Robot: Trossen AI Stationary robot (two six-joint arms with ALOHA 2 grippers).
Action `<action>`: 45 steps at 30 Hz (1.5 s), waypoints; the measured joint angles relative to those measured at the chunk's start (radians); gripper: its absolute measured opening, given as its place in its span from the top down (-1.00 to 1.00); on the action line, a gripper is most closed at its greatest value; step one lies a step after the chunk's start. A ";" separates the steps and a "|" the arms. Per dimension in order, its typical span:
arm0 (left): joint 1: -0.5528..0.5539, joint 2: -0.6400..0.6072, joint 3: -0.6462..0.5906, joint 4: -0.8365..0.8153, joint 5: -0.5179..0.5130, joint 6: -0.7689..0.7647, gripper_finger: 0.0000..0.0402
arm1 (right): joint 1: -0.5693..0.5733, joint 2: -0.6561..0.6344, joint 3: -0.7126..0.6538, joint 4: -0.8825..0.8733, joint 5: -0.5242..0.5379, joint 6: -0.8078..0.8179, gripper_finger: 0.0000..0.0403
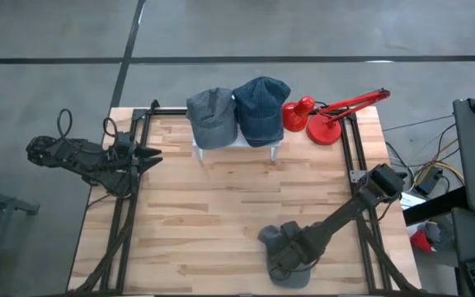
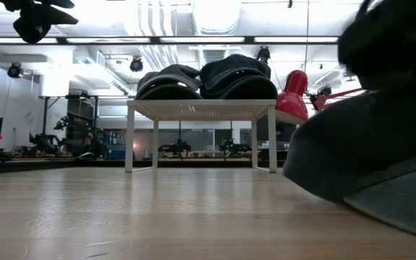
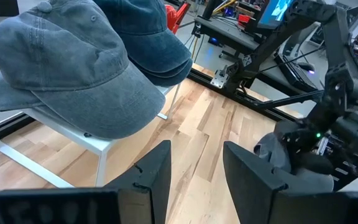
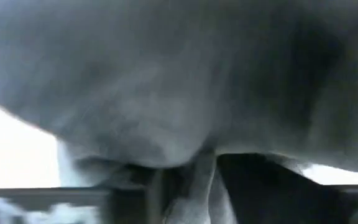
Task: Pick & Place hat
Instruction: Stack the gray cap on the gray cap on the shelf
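R gripper point(image 1: 285, 257) down on the grey hat point(image 1: 280, 239), well in front of the white stand point(image 1: 236, 146); jaws closing. Thin pinch could slip w/ lift. L gripper point(image 3: 194, 163) part open, empty.

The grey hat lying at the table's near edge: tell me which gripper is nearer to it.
Right. The right gripper is down on the grey hat itself, its jaws closing into the fabric. The left gripper waits far across the table, at its left edge.
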 joint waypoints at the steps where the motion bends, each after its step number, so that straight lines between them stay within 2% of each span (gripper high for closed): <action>1: 0.000 0.000 0.000 0.000 0.000 0.000 0.29 | 0.000 -0.015 0.000 -0.002 0.015 -0.009 0.41; 5: 0.000 0.001 -0.001 0.000 0.000 -0.006 0.29 | 0.000 -0.067 0.000 -0.002 0.077 -0.049 0.79; 7: 0.000 0.001 -0.001 0.000 0.000 -0.006 0.29 | 0.000 -0.097 0.000 -0.004 0.101 -0.076 0.91; 11: 0.000 0.001 -0.001 0.000 0.000 -0.015 0.29 | -0.004 -0.161 0.008 -0.007 0.152 -0.115 0.93; 16: 0.000 0.007 -0.003 0.000 0.000 -0.037 0.29 | -0.025 -0.226 0.055 -0.007 0.279 -0.200 0.93; 33: 0.000 0.026 -0.065 0.046 0.009 -0.080 0.29 | -0.245 -0.228 0.401 -0.011 0.621 -0.792 0.94; 38: 0.000 0.026 -0.065 0.045 -0.005 -0.071 0.29 | -0.331 -0.228 0.493 -0.012 0.669 -0.947 0.94; 45: 0.000 0.026 -0.065 0.045 -0.015 -0.054 0.29 | -0.447 -0.228 0.587 -0.013 0.671 -1.119 0.94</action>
